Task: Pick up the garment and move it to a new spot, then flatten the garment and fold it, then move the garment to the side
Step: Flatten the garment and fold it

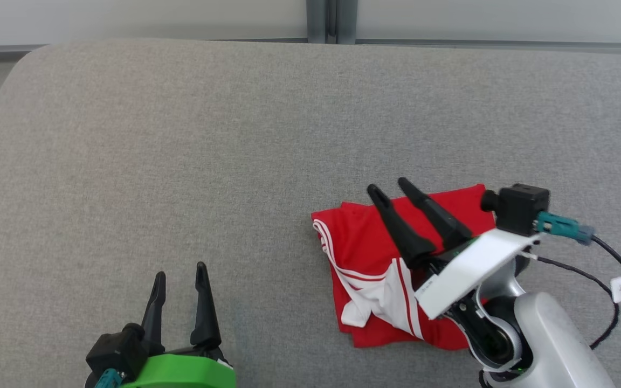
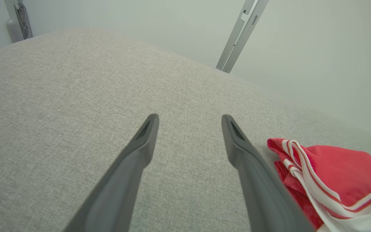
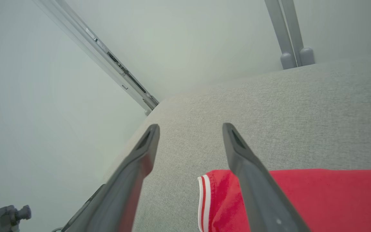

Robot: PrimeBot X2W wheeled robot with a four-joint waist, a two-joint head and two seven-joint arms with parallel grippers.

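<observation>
Left gripper [image 1: 180, 269]: closest to the robot, low on its left; the two fingers stand apart with nothing between them, over bare desk [image 1: 181, 134].
Right gripper [image 1: 387, 185]: on the robot's right, reaching out above the garment [image 1: 364, 242]; fingers apart and empty. I cannot tell whether they brush the cloth.
Garment: red with white stripes, lying in a compact bundle of several layers on the near right of the desk, well apart from the left fingers.
Feel: it looks thin, light and limp. I'd expect it to sag and fall open once lifted, and to slide easily on the grey cloth top.
Hold: I'd pinch through all the layers at a corner or along the striped hem, where the cloth is thickest. Taking two corners, one per gripper, should keep the fold together.
Risk: catching only the top layer would likely peel the bundle apart.
Desk: grey woven covering, rounded far-left corner.
Far end: a grey post [image 1: 331, 21] against a pale wall.
Count: one garment, two grippers, two fingers on each, one desk.
</observation>
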